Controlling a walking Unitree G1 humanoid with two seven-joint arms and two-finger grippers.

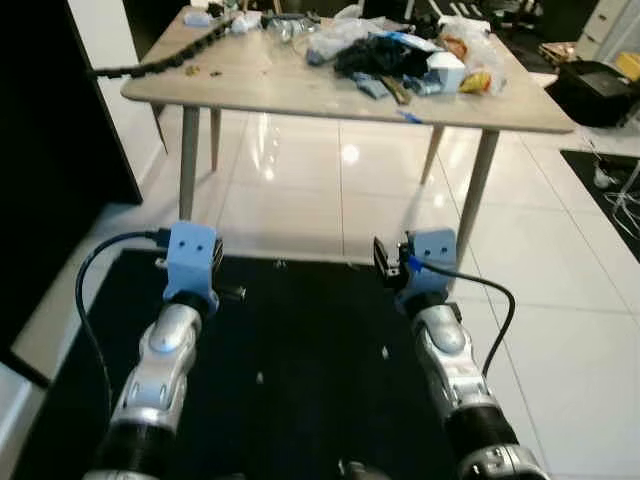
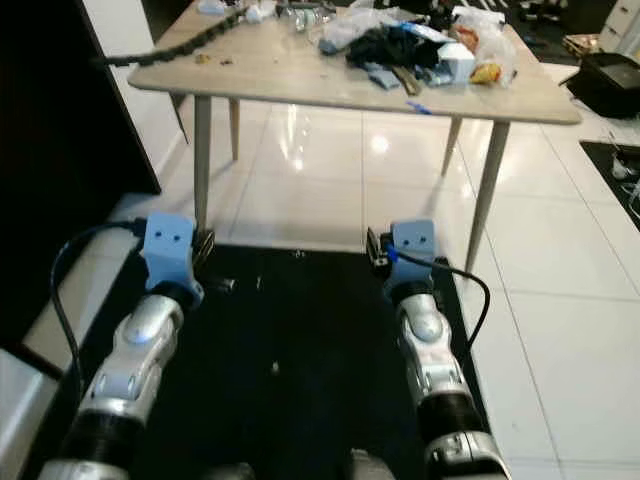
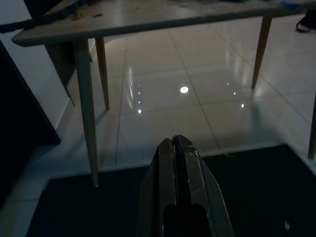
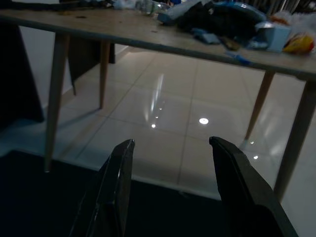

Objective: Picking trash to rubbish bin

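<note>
1. Our left gripper (image 3: 178, 148), black fingers pressed together, and our right gripper (image 4: 170, 148), black fingers spread apart, hang low over the black floor mat (image 1: 300, 360).
2. Beyond the mat's far edge we see open glossy white tile floor (image 1: 300, 180) between the table legs.
3. The heap of crumpled bags and wrappers (image 1: 400, 50) lies on the pale wooden table (image 1: 300, 90), well beyond and above both grippers.

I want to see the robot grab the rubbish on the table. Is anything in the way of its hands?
Nothing visible blocks them. The trash pile lies on the right part of the table, with bare tabletop on the left side. Both the left gripper and right gripper are low, below tabletop height, over a black mat.
</note>
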